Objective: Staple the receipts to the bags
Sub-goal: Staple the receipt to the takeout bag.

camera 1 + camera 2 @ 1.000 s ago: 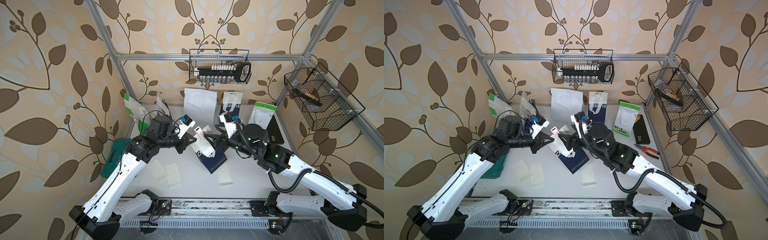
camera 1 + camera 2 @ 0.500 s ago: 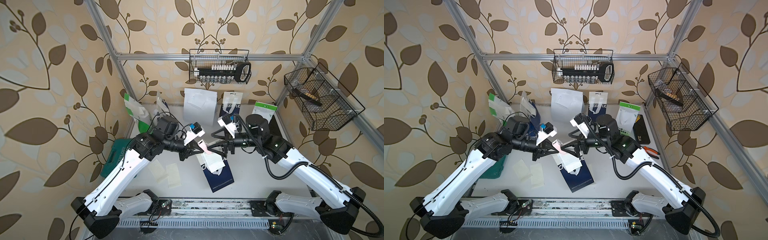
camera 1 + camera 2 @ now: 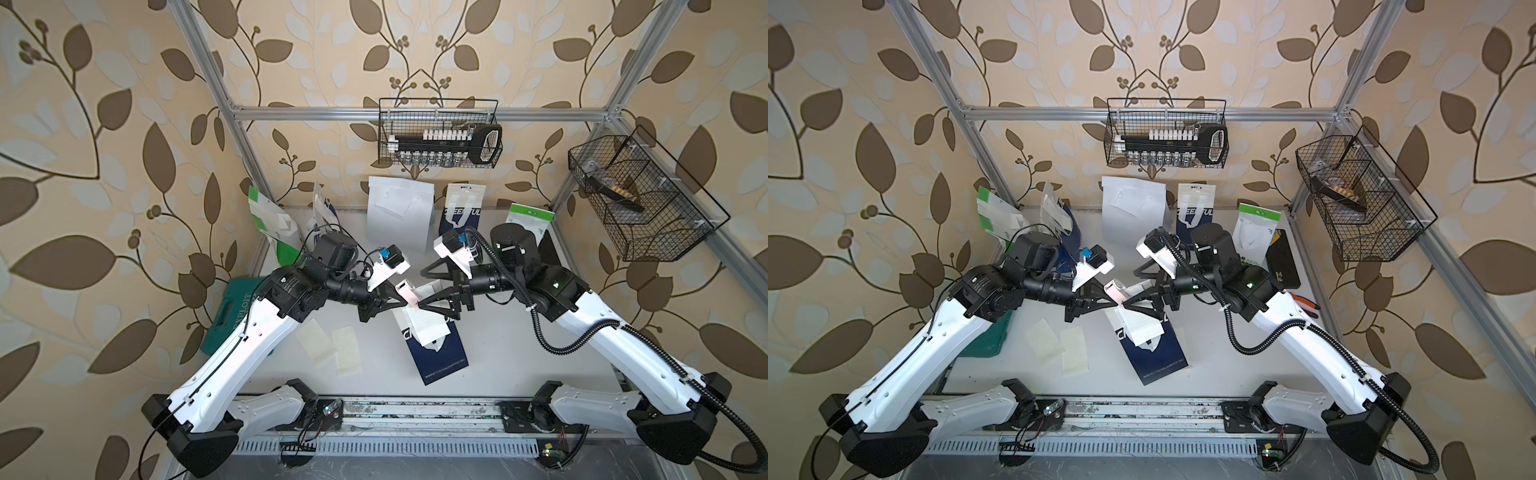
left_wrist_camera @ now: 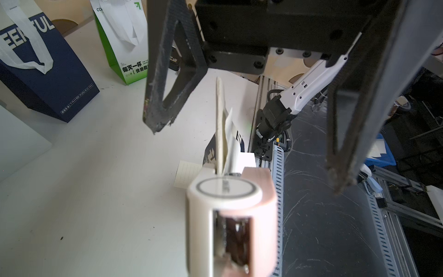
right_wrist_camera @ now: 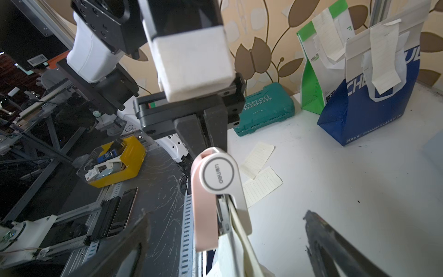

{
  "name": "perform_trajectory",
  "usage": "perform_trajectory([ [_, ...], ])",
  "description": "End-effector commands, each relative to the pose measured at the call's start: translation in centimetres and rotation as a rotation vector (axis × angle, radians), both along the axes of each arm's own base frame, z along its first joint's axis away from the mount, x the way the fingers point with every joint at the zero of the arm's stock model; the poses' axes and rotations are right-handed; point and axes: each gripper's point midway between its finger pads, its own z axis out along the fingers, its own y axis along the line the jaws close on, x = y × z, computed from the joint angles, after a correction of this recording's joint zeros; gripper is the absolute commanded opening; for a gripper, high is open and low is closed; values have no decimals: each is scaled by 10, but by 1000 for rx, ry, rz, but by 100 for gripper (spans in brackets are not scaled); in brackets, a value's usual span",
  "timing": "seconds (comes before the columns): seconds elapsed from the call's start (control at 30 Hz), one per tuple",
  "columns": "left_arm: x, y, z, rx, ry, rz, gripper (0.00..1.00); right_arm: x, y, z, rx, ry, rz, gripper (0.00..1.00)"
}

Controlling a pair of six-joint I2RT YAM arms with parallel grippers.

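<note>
My left gripper (image 3: 401, 302) is shut on a pink and white stapler (image 3: 405, 291) above mid-table. The stapler's (image 4: 230, 211) mouth bites the top edge of a navy bag (image 3: 440, 353) and a receipt (image 3: 428, 328) lying against it; both hang below it. My right gripper (image 3: 419, 289) faces the stapler (image 5: 217, 177), open wide, its fingers (image 4: 165, 72) standing either side of the paper without touching. Two loose receipts (image 3: 318, 338) (image 3: 347, 351) lie on the table to the left. More bags stand at the back: white (image 3: 399, 216), navy (image 3: 461, 216), white-green (image 3: 530, 220).
A teal tool case (image 3: 228, 316) lies at the table's left edge beside a green-white bag (image 5: 311, 91) and a blue bag (image 5: 374, 115) with slips on them. Wire baskets hang on the back wall (image 3: 438, 137) and right wall (image 3: 640, 199). Pliers (image 3: 1304, 301) lie at the right.
The stapler and the navy bag have come forward with my left arm. My right gripper has opened wide and drawn back from the bag's top.
</note>
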Motion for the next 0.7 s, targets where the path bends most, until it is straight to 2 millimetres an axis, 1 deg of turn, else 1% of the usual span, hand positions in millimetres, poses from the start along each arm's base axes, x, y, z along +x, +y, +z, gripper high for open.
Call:
perform_trajectory([
  [0.0,-8,-4,22,-47,-50,-43,0,-9,4,-8,-43,-2,73,100],
  [0.1,-8,-5,24,-51,-51,-45,0,-6,8,-17,-94,-14,71,99],
  [0.13,-9,-5,25,-53,-52,-45,0,-12,12,-19,-103,-17,93,99],
  [0.17,-9,-5,26,-55,-53,-48,0,-11,14,-20,-111,-20,92,98],
  [0.23,-10,-6,28,-62,-56,-50,0,-10,16,-20,-113,-25,88,94],
  [0.3,-11,-6,30,-70,-57,-55,0,-8,18,-21,-112,-23,90,85],
  [0.43,-12,-8,33,-85,-55,-63,0,-11,20,-19,-95,-16,114,59],
  [0.5,-12,-9,32,-82,-53,-63,0,-11,22,-18,-83,-16,121,30],
  [0.53,-12,-9,31,-81,-52,-64,0,-12,22,-18,-78,-17,124,18],
  [0.57,-12,-9,32,-82,-53,-64,0,-11,22,-19,-80,-18,118,1],
  [0.67,-12,-9,34,-90,-61,-61,0,-10,21,-23,-83,-20,113,0],
])
